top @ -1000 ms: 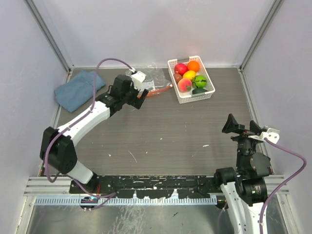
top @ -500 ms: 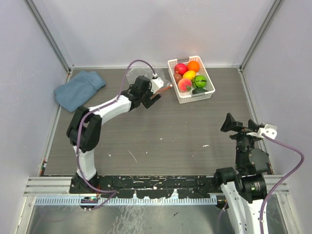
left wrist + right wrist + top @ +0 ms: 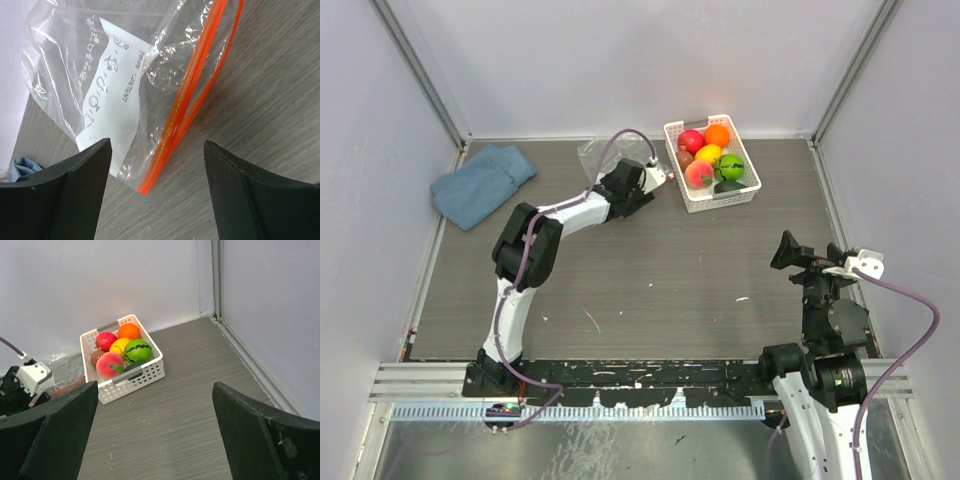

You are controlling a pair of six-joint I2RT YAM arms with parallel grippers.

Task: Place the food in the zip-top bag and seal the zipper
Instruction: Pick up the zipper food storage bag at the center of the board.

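Note:
The clear zip-top bag with a white label lies flat on the table, its red-orange zipper running diagonally. My left gripper is open and hovers just above the bag's zipper corner, which lies between the fingers. In the top view the left gripper is over the bag, left of the white basket. The food sits in the basket: red, orange, yellow, peach, green and brown fruits. My right gripper is open and empty, far from both.
A blue folded cloth lies at the back left. The right wrist view shows the basket, the bag beside it, and the right wall rail. The back wall stands close behind basket and bag.
My left arm has moved right and down, to just above the bag beside the basket. The right gripper has shifted slightly left.

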